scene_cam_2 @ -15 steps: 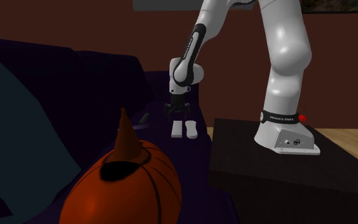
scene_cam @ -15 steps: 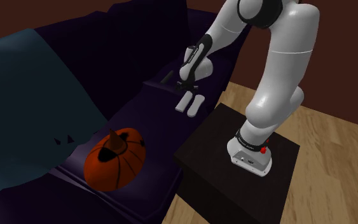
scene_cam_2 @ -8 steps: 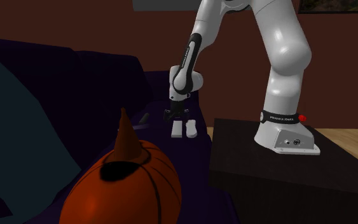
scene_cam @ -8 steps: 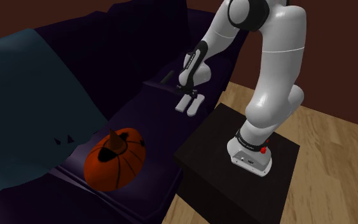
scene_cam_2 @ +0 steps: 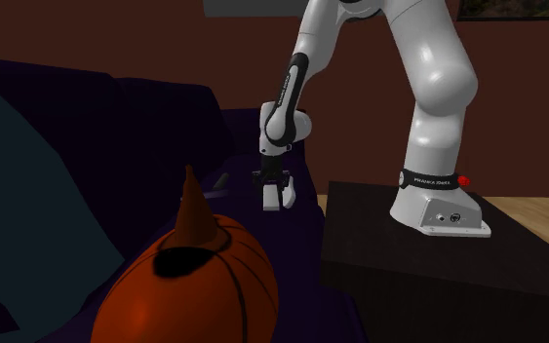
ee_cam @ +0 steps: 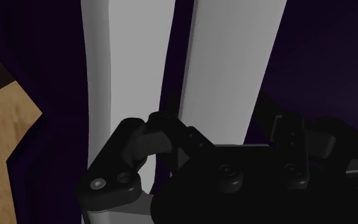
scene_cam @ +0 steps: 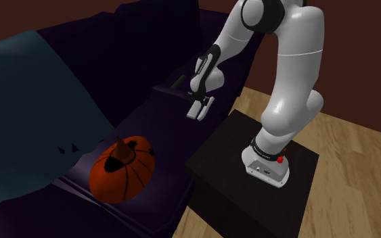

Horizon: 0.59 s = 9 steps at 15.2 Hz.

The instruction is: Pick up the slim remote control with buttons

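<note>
remote [ee_cam: 234, 63] between the fingers [ee_cam: 117, 172] plain white, smooth, matt, gripper [ee_cam: 225, 124] matt black, sofa [ee_cam: 336, 51] beneath the fingers dark purple matt cloth, floor [ee_cam: 6, 140] beyond one finger pale wood grain

Dark purple sofa [scene_cam: 141, 118] w/ orange pumpkin [scene_cam: 122, 169] on its seat. Pumpkin's brown cone stem [scene_cam: 120, 145] points up, black patch round its base. Teal blanket [scene_cam: 26, 115] just beside pumpkin, on shoulder view's left, draped over seat & backrest; its jagged edge lies near pumpkin. Small dark stick-like item [scene_cam: 176, 82] well beyond pumpkin, further along seat by backrest; can't tell what it is. Wood floor [scene_cam: 358, 176] well apart from pumpkin, past sofa's front. Dark red wall [scene_cam: 365, 61] behind sofa. In 2nd ext. view, pic's lower edge [scene_cam_2: 516, 8] on wall, high above pumpkin.
</note>
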Each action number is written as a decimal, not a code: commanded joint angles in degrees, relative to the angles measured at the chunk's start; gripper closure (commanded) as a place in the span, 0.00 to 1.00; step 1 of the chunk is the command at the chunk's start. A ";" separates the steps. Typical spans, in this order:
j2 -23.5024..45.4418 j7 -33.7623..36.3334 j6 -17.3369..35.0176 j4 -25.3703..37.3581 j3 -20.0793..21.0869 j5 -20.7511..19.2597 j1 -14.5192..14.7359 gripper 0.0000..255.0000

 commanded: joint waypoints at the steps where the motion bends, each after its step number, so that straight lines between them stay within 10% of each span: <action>1: 0.45 0.01 0.03 -0.45 -0.12 0.00 -0.04 1.00; 9: -5.22 0.25 -4.50 -1.56 -0.16 -0.05 0.12 1.00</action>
